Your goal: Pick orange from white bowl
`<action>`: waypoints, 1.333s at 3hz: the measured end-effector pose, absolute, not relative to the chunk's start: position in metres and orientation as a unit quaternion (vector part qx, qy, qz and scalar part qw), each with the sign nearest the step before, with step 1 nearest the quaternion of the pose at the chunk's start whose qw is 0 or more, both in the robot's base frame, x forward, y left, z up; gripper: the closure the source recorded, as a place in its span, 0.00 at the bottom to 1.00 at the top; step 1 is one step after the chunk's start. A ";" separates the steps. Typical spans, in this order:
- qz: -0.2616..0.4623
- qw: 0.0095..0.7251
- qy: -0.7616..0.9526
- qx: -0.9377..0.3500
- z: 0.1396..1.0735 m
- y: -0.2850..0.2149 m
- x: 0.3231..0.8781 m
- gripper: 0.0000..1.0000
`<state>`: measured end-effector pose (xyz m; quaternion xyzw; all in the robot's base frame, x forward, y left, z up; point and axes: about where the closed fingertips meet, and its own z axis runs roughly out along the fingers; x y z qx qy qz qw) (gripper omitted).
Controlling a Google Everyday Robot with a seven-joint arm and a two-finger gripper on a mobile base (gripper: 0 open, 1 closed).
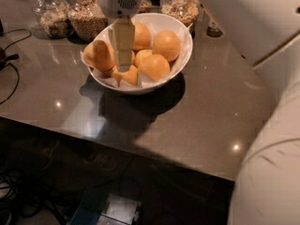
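Observation:
The white bowl (183,59), lined with crinkled white paper, stands on the dark countertop at the upper middle. It holds several oranges. The largest, slightly oval orange (99,55) lies at the bowl's left side. Rounder oranges lie at the right (166,45), the back (142,35) and the front (155,67). My gripper (123,65) hangs straight down from its white wrist over the bowl's left-centre. Its tip is just right of the oval orange and above a small front orange (126,77). It partly hides the fruit behind it.
Glass jars of grains stand behind the bowl at the left (51,14), (86,17) and at the back right (180,8). My white arm and body (267,139) fill the right side. The counter's front edge (140,161) runs below; cables (11,74) lie at the left.

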<state>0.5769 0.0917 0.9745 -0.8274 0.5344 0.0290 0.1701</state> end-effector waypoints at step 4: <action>0.235 0.235 0.554 -0.763 0.931 0.088 0.638 0.00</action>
